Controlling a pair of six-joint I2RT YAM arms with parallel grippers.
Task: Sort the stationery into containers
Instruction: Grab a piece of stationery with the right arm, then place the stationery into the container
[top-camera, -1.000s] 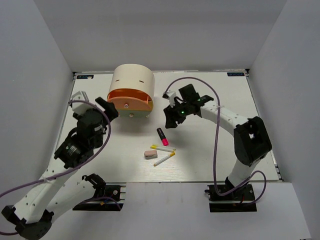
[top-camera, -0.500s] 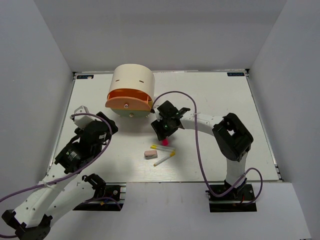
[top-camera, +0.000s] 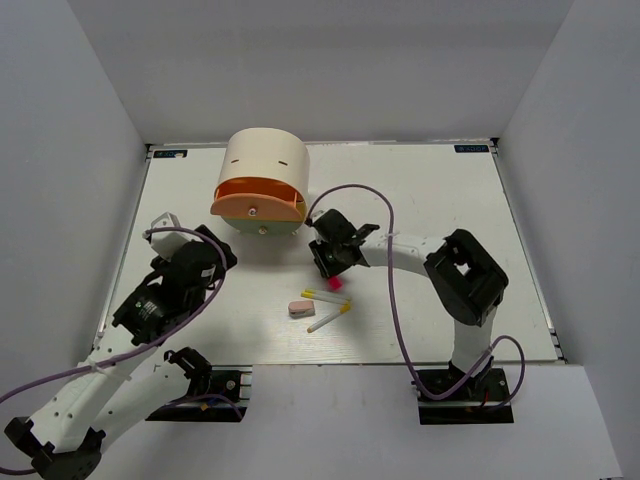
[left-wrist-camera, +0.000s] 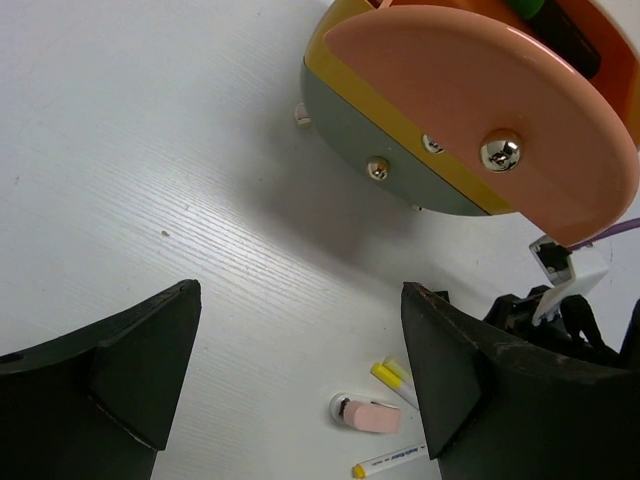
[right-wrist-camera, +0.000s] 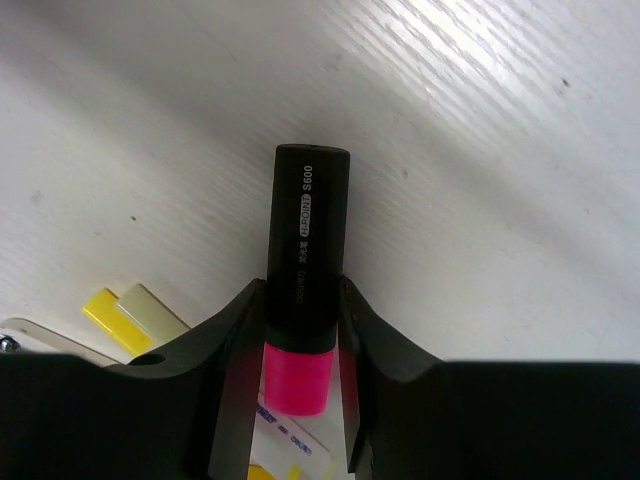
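Our right jaws clamp the pink highlighter (right-wrist-camera: 305, 230) across its barrel, ready for the open orange drawer (top-camera: 258, 205); left jaws apart, idle.

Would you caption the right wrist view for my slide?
Right gripper clamps pink-ended highlighter beside yellow-tipped pens.

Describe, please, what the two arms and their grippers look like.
The left arm and right arm share one build: white links between bulky black joint housings, standing on black base plates. A thin purple cable loops loosely beside each arm. The left gripper and right gripper each have two matte black fingers, thick and wedge-shaped. No markings are legible.
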